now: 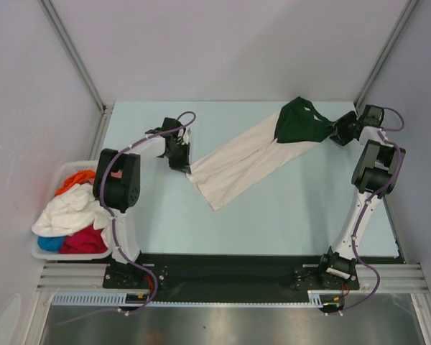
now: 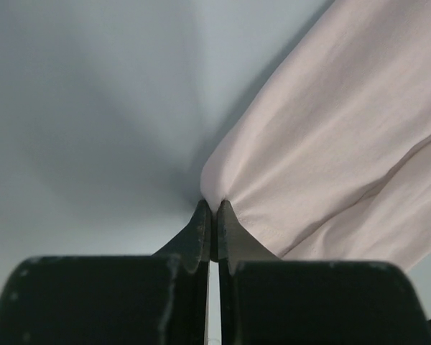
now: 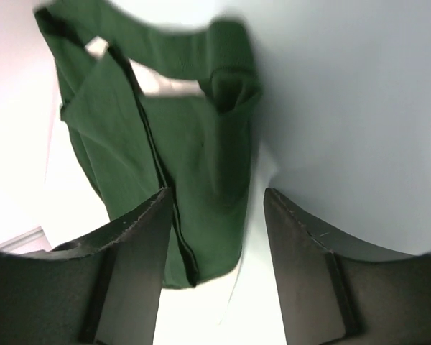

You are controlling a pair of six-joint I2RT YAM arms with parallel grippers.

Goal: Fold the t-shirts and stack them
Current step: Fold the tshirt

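A cream-white t-shirt (image 1: 241,162) with a dark green sleeve end (image 1: 299,122) lies stretched diagonally across the pale blue table (image 1: 287,215). My left gripper (image 1: 182,164) is shut on the shirt's lower left corner; the left wrist view shows the cream cloth (image 2: 330,144) pinched between my fingertips (image 2: 213,212). My right gripper (image 1: 336,134) is open at the green end; in the right wrist view the green cloth (image 3: 194,158) lies between and beyond my open fingers (image 3: 140,237), not gripped. More t-shirts, white (image 1: 68,212), orange (image 1: 75,180), red (image 1: 86,241) and blue (image 1: 50,243), are piled in the basket.
A white plastic basket (image 1: 44,253) stands off the table's left edge beside the left arm's base. Grey walls and metal frame posts (image 1: 75,54) close the table at the back and sides. The black arm rail (image 1: 223,277) runs along the near edge.
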